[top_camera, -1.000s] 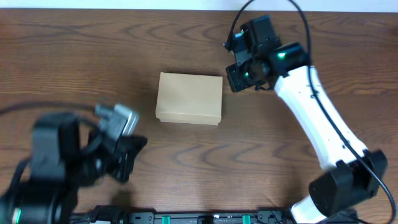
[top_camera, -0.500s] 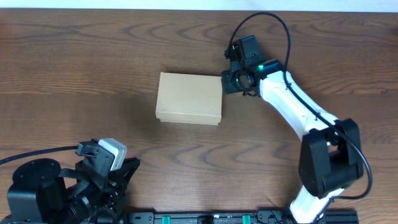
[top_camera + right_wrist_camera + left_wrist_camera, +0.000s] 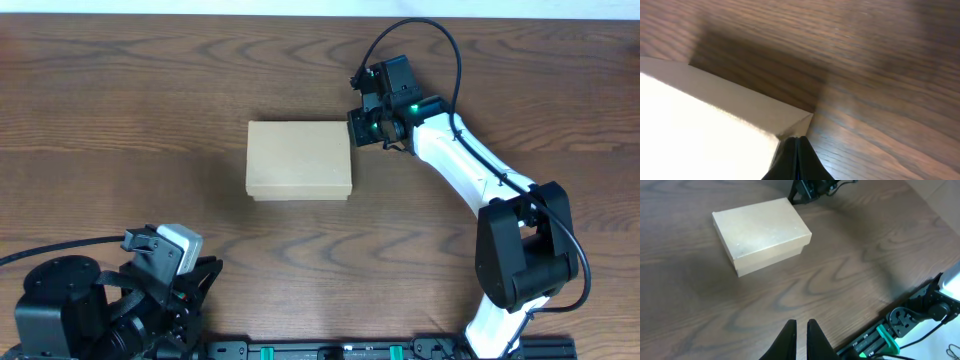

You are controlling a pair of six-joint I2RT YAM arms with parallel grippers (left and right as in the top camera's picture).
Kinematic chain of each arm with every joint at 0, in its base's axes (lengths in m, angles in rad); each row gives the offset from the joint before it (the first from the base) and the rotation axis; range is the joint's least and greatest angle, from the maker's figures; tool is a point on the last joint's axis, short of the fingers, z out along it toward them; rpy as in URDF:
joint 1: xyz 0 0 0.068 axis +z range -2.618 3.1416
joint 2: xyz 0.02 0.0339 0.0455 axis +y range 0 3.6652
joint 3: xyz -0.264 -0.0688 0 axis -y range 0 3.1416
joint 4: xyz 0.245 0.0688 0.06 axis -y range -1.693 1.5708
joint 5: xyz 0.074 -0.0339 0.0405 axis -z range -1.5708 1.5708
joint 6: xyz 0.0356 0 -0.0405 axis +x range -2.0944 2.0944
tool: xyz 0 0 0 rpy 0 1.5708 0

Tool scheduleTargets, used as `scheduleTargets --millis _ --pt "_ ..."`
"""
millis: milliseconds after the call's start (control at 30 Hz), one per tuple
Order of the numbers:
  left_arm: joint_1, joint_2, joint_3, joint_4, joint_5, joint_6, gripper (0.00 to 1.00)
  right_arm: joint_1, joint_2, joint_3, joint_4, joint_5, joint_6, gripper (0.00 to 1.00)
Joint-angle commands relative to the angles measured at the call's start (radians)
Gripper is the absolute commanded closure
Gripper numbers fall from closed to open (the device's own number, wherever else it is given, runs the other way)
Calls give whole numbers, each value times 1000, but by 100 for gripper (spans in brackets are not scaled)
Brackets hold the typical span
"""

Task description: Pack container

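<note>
The container [image 3: 300, 160] is a plain tan cardboard box with its lid closed, lying flat at the table's middle. It also shows in the left wrist view [image 3: 762, 232] and fills the lower left of the right wrist view [image 3: 705, 125]. My right gripper [image 3: 356, 128] is shut and empty, with its tips [image 3: 797, 141] touching the box's far right corner. My left gripper [image 3: 205, 277] is raised high at the front left, far from the box. Its fingers [image 3: 801, 326] are nearly together and hold nothing.
The dark wood table [image 3: 150, 80] runs to a white edge at the back. A black rail with green clips [image 3: 890, 332] lines the front edge. The right arm's white link [image 3: 470, 175] slants across the right side.
My left arm pulled back to the front left corner and settled. My right gripper moved left against the box corner, and the box slid slightly left.
</note>
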Motion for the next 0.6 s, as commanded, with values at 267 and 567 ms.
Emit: scheduleTargets --millis 267,567 --pt "0 0 -2 -47 -71 -3 94 4 -121 36 -365 21 21 99" --pt "0 -1 -2 -160 -61 29 94 185 -630 -180 -492 150 37 99"
